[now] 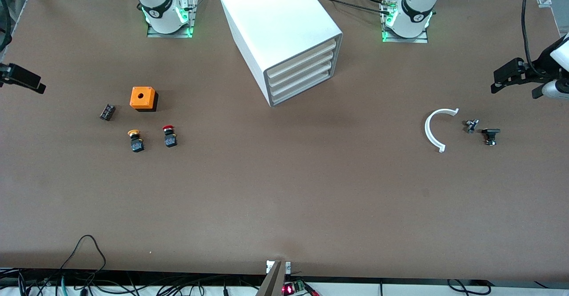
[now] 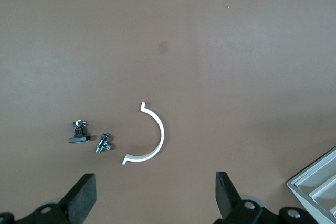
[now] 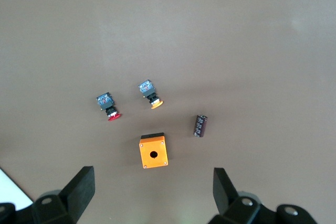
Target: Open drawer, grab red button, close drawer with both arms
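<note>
**Four drawers shut, both arms waiting wide**

Four shallow white drawers [image 1: 302, 71] sat closed in the big white box cabinet [image 1: 278, 29] at twelve o'clock on the brown table [image 1: 284, 198]. The small red-capped push button on a black body [image 1: 169, 136] lay on the tabletop at about nine o'clock, toward the right arm's end, beside its yellow-capped twin [image 1: 135, 140] and nearer the front camera than the orange box with a hole [image 1: 143, 98].

The right gripper [image 3: 152, 195] hung high over those parts, fingers spread, empty. The left gripper [image 2: 155, 198] waited likewise over the white plastic half-ring [image 1: 435, 129].

The button looked light, hard and prone to roll; pinching its squarish black body seemed safest. No writing was legible.
</note>
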Tool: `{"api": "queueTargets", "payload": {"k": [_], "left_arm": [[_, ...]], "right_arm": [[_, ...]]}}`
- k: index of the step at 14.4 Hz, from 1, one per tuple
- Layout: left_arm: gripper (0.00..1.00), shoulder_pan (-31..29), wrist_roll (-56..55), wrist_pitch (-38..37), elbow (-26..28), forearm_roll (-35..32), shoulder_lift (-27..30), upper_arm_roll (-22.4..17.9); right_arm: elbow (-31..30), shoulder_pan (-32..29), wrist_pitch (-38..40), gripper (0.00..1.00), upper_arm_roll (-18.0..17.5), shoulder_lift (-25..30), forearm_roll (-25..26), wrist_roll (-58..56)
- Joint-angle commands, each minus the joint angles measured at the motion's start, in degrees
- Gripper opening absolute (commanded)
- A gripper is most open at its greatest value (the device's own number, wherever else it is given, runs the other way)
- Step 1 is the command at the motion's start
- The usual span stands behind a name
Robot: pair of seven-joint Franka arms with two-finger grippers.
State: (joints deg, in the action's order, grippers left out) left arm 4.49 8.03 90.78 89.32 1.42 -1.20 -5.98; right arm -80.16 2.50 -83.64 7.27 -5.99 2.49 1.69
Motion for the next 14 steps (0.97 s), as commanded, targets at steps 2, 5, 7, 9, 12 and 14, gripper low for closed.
{"api": "queueTargets", "payload": {"k": [2, 5, 7, 9, 12, 14], "left_arm": [[1.00, -0.3, -0.6, -1.7, -1.5, 0.1, -0.3, 0.1], [1.00, -0.3, -0.6, -1.7, -1.6, 0.1, -0.2, 0.1], [1.00, -0.2, -0.6, -1.7, -1.6, 0.0, -0.3, 0.2], [1.00, -0.2, -0.6, -1.7, -1.6, 0.0, -0.3, 0.2], [1.00, -0.2, -0.6, -1.7, -1.6, 0.0, -0.3, 0.2], [1.00, -0.2, -0.6, -1.7, -1.6, 0.0, -0.2, 0.2]], "right_arm": [[-3.6, -0.1, 0.9, 1.00, -0.2, 4.5, -0.6, -2.7], [-10.0, -0.1, -2.6, 1.00, -0.2, 8.5, -0.6, -2.7], [-15.1, -0.1, -5.5, 1.00, -0.3, 12.4, -0.5, -2.7], [-14.6, -0.1, -5.0, 1.00, -0.3, 12.1, -0.4, -2.5], [-14.5, -0.1, -5.7, 1.00, -0.2, 11.9, -0.3, -1.9], [-14.5, 0.0, -5.6, 1.00, -0.3, 11.9, -0.2, -2.5]]}}
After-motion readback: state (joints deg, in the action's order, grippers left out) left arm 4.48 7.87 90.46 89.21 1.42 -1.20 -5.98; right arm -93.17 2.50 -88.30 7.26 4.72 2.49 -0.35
